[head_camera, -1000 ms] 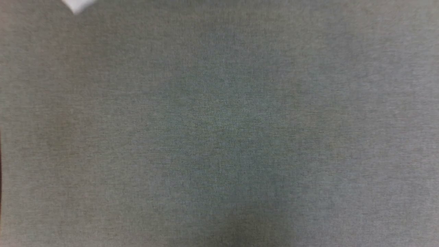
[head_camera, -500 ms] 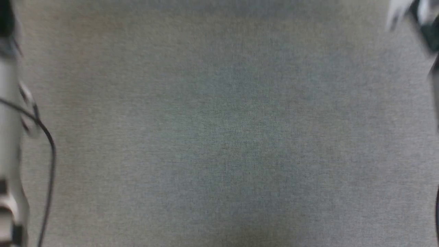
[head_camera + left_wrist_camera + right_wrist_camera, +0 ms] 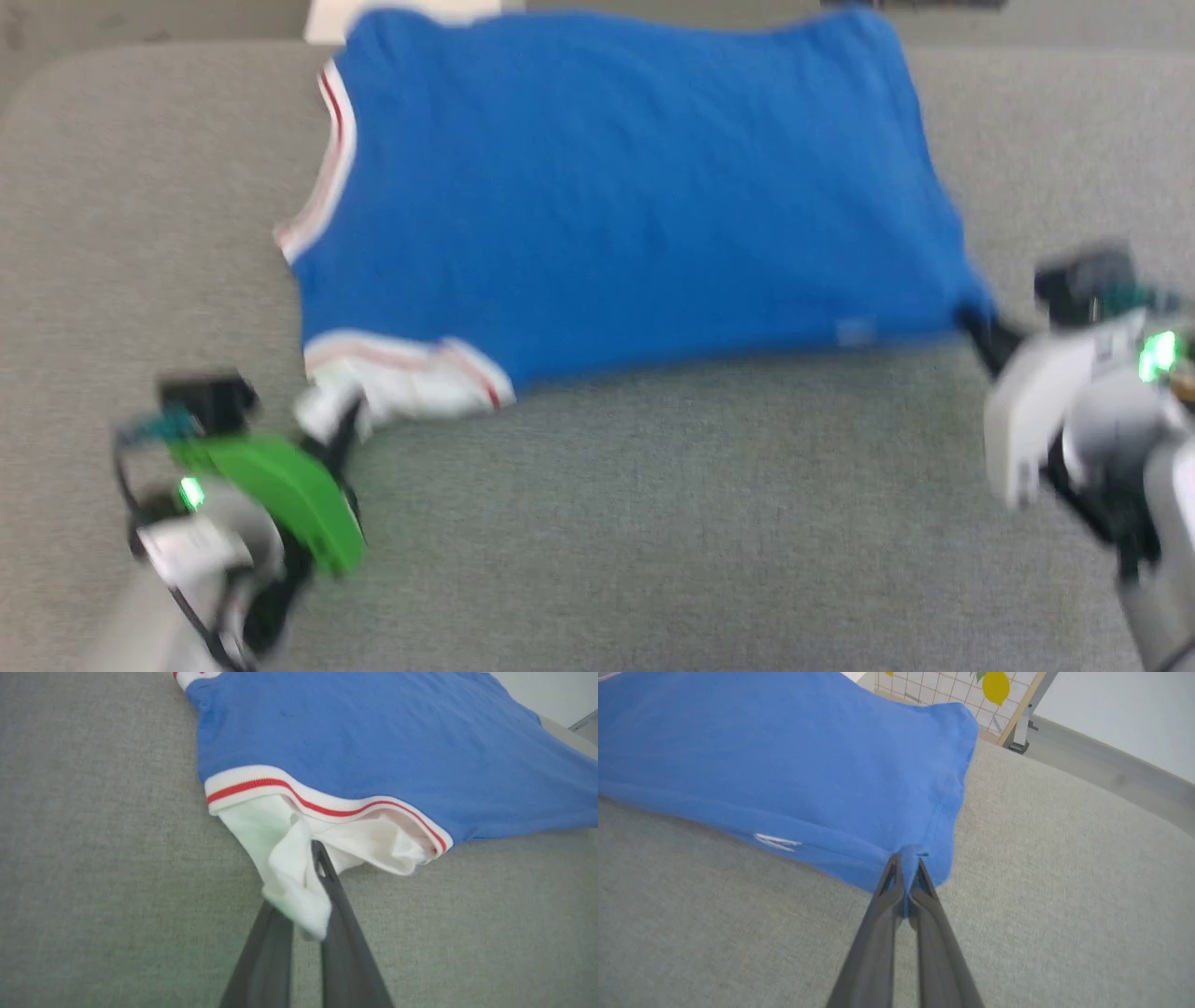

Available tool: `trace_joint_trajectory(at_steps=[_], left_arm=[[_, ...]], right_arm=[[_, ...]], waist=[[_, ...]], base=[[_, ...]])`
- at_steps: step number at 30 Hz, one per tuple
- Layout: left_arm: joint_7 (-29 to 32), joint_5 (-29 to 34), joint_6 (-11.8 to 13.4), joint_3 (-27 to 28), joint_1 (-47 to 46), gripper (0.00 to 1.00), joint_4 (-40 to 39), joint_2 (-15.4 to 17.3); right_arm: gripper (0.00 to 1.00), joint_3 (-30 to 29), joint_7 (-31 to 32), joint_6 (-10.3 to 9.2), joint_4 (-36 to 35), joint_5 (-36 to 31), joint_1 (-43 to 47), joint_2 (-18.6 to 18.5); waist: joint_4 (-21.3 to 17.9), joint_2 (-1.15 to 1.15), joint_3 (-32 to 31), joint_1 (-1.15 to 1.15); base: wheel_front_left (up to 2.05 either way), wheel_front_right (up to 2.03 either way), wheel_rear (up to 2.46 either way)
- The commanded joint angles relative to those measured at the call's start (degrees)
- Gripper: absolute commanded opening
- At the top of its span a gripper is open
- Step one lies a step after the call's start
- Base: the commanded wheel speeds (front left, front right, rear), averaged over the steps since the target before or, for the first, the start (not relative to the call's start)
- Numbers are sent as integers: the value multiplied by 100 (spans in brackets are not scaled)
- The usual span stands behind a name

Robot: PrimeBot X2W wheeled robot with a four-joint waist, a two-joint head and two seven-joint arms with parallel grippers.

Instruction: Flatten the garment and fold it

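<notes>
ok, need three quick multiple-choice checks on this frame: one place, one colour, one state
1. Where does the left end effector grip the garment?
A. neckline
B. white sleeve
C. middle of the back

2. What colour is the stripe in the white trim?
A. green
B. black
C. red

3. What state is the right end effector in?
A. shut on the garment's blue corner
B. open, above the cloth
C. shut on nothing

Key:
1 B: the left wrist view shows white sleeve cloth caught between its fingers.
2 C: a red line runs along the trim.
3 A: the right wrist view shows its fingers pinched together, with blue cloth bunched at the tips.
</notes>
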Motion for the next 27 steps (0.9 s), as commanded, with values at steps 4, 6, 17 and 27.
trace_joint_trajectory(at_steps=[4,6,17,27], left_arm=[[119,-10,106,-293,727,0,-134,-90],[141,-8,125,-400,983,0,-148,-118],[-124,81,358,-559,1889,0,-283,-150],[-1886,1139,761,-509,1608,0,-337,-423]], right_arm=[[0,-356,398,-10,-424,125,1025,144],[0,-527,466,-10,-546,138,1400,315],[0,-1263,139,-10,-917,-203,2877,1226],[0,-1007,-1771,-10,-479,-429,2905,1322]], waist=[[274,0,-575,1],[276,0,-641,1],[255,0,-843,1],[150,0,-738,1]], base=[[0,0,0],[0,0,0],[0,0,0],[0,0,0]])
